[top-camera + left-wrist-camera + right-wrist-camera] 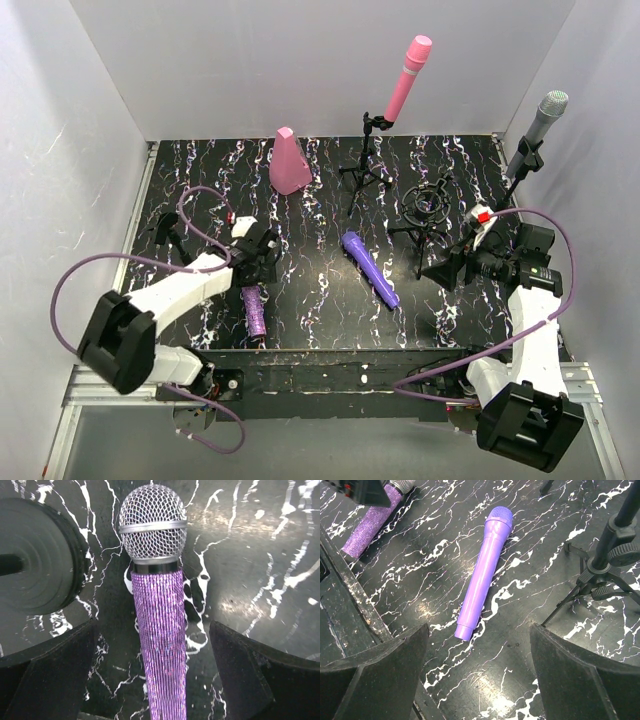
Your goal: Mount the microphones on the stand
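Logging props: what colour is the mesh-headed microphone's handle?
Glittery purple; the microphone handle shows best in the left wrist view.

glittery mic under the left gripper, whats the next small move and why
Probably lower the left gripper and close on the glittery mic at its handle. In the left wrist view it lies flat on the table, centred between the open fingers, not yet gripped. The shock-mount stand is empty.

From above, the left gripper (257, 268) hides the mesh head of the glittery purple microphone (254, 312) near the counter's front edge. At the left wrist, the handle runs off the bottom edge; a blurred dark disc (40, 562) at left cannot be identified.
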Controlling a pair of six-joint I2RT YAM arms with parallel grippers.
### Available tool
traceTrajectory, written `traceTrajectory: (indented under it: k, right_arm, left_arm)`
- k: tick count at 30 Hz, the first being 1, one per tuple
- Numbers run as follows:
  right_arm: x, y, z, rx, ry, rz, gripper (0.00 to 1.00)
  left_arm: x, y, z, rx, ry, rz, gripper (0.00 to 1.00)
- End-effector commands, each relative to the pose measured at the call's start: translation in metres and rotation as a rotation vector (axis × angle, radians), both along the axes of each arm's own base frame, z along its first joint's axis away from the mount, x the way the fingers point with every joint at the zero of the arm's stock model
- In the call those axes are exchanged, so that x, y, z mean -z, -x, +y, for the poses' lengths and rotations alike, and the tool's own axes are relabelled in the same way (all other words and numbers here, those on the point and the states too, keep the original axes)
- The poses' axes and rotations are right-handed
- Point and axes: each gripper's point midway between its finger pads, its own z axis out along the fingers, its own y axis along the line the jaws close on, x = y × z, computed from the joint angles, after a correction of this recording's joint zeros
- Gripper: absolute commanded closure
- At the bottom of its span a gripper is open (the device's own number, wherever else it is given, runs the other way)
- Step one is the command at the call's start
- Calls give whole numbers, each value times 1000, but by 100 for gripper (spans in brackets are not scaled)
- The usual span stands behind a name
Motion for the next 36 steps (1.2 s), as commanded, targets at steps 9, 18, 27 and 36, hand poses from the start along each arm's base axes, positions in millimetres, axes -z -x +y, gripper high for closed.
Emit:
traceTrajectory:
  k: [9, 18, 27, 36]
  right_arm:
    - [-1, 2, 1, -19, -26, -28, 12]
    - [-17, 19, 5, -63, 3, -55, 12]
    - [-66, 52, 15, -181, 32, -63, 12]
    - [-92, 62, 23, -203, -19, -61, 13]
  left_arm:
    - [55, -5, -9, -16, 81, 152, 51]
    - [40, 9, -36, 91, 282, 98, 98]
    - [-169, -3, -125, 634, 740, -468, 100]
    - [-375, 7, -209, 1136, 856, -911, 100]
